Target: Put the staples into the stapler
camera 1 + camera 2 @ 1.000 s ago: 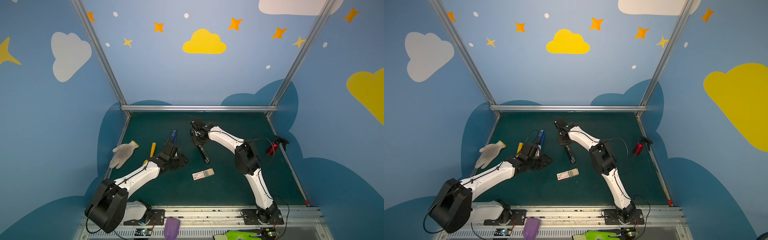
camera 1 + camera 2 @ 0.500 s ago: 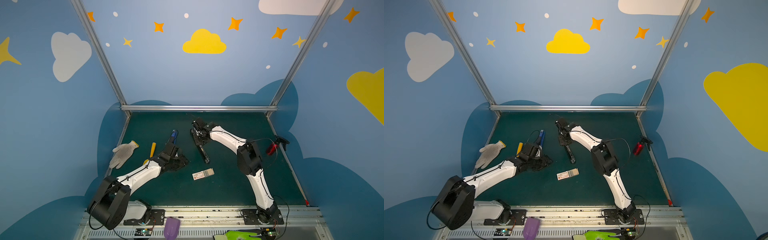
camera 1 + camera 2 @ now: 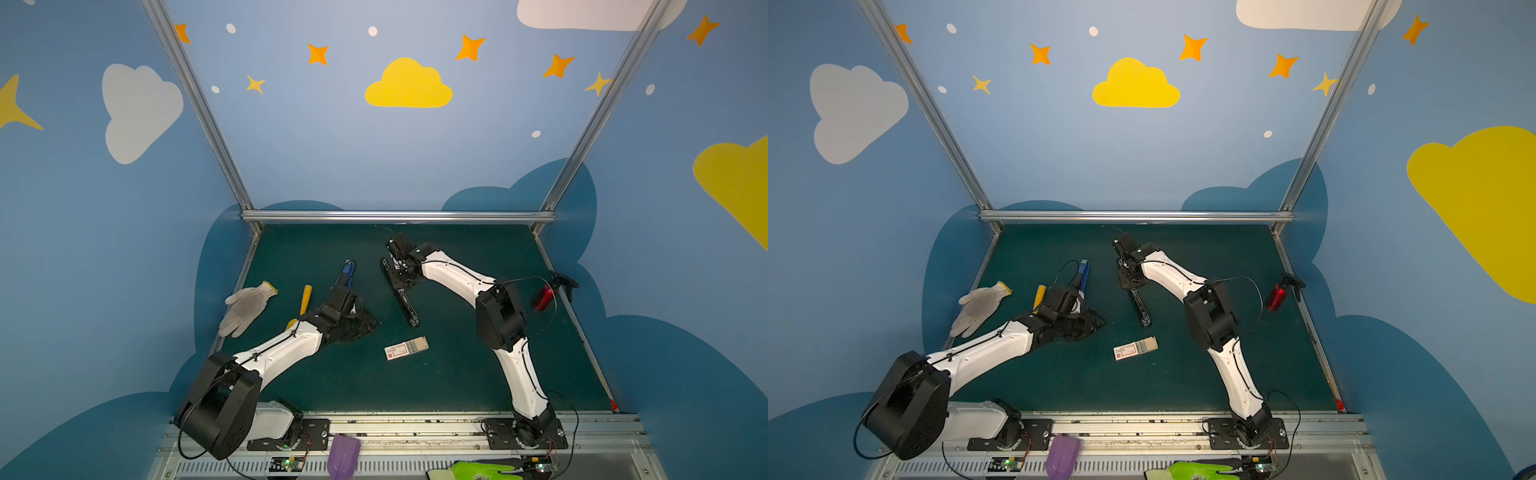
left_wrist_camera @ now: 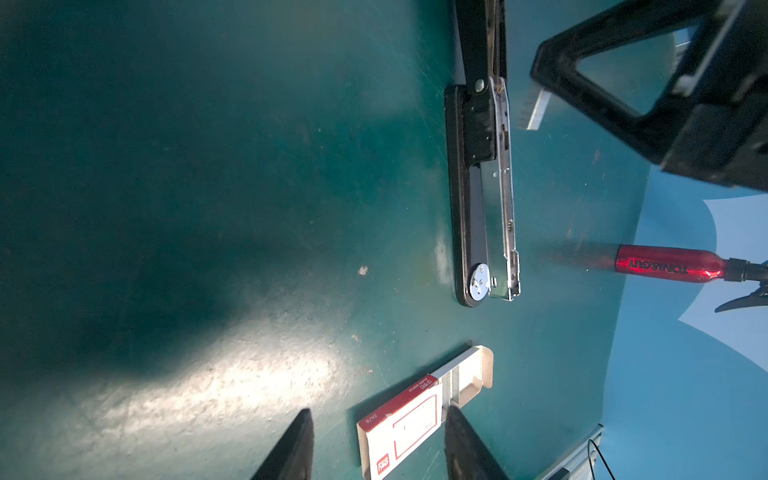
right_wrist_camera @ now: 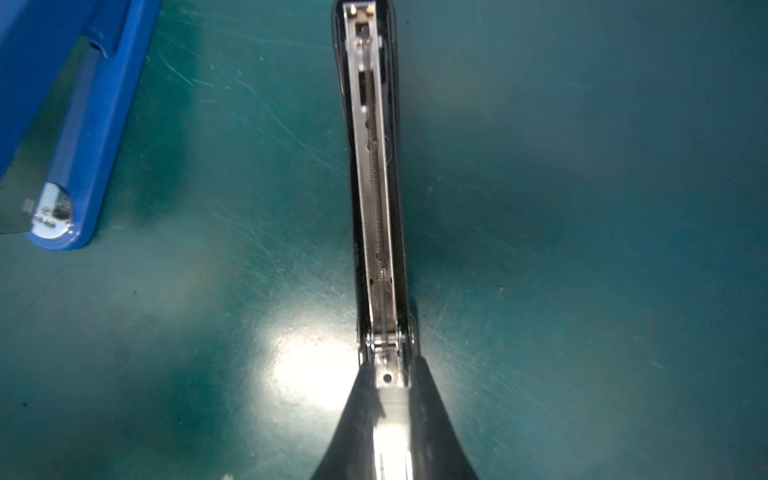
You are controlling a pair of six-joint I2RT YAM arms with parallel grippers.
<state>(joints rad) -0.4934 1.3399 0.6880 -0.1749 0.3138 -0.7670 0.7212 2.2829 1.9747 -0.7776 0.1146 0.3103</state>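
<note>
Right end effector (image 5: 390, 365) is down at the hinge end of the black stapler (image 4: 471, 216), clamped tight on a thin silvery staple strip (image 4: 534, 109). You can see that strip poking out beside the hinge in the left wrist view, and gleaming between the dark fingers (image 5: 359, 419) in the right wrist view. Whether it touches the stapler, I can't tell. The black stapler lies flat on the green bench (image 3: 457, 374), lid swung back past the hinge. Its metal magazine (image 5: 374, 232) faces up with the spring showing along the channel, and the round anvil plate (image 4: 478, 286) sits at the end away from the hinge.

Over to the left end effector (image 4: 378, 411): jaws apart, nothing gripped, hovering level with the black stapler's anvil end on the left arm's side. Just off that anvil end, toward the arm bases, close but not touching, sits the white staple box (image 4: 405, 419) with its red mark. Its tray is slid partway out, with grey rows of staples (image 4: 454, 384) on show.

A blue stapler (image 3: 347, 272) lies near the black stapler's hinge end on the left arm's side, apart from it. Farther out that way come a yellow-handled tool (image 3: 306, 294) and a grey glove (image 3: 246, 305). On the black stapler's other side, well apart by the bench edge, rests a red canister (image 3: 542, 297)
</note>
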